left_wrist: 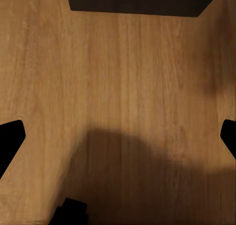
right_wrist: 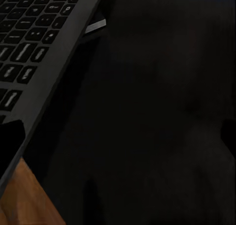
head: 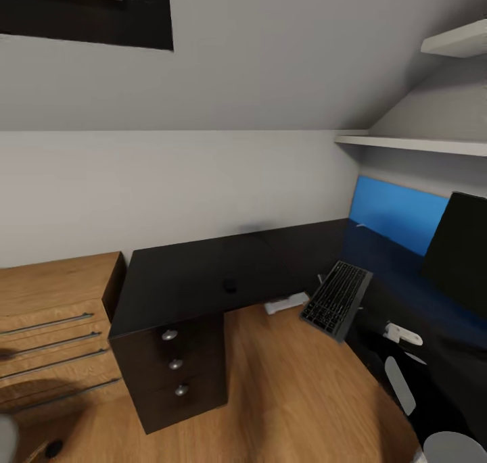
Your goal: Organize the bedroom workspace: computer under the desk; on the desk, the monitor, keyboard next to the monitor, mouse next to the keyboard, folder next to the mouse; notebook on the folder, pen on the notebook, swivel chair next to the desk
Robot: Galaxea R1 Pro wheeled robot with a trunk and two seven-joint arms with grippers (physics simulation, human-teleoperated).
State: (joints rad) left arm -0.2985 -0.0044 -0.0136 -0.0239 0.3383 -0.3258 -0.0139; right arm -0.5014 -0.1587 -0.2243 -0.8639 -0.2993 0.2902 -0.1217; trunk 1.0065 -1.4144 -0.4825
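The desk (head: pixel 182 274) has a glossy black L-shaped top and a drawer unit with round silver knobs (head: pixel 175 363). The keyboard (head: pixel 336 301) lies askew at the desk's inner edge, one corner jutting over the floor. A small dark lump, probably the mouse (head: pixel 230 286), sits on the desk top. The black monitor (head: pixel 460 253) stands at the right. In the right wrist view, my right gripper (right_wrist: pixel 118 136) is open just above the desk (right_wrist: pixel 157 112), beside the keyboard (right_wrist: pixel 34 43). My left gripper (left_wrist: pixel 118 136) is open over the wooden floor (left_wrist: pixel 123 87).
A light wooden low cabinet (head: pixel 54 301) stands left of the desk. A blue panel (head: pixel 396 213) runs along the wall behind the monitor. White shelves (head: pixel 419 144) hang above. A white object (head: pixel 287 303) lies on the floor under the desk.
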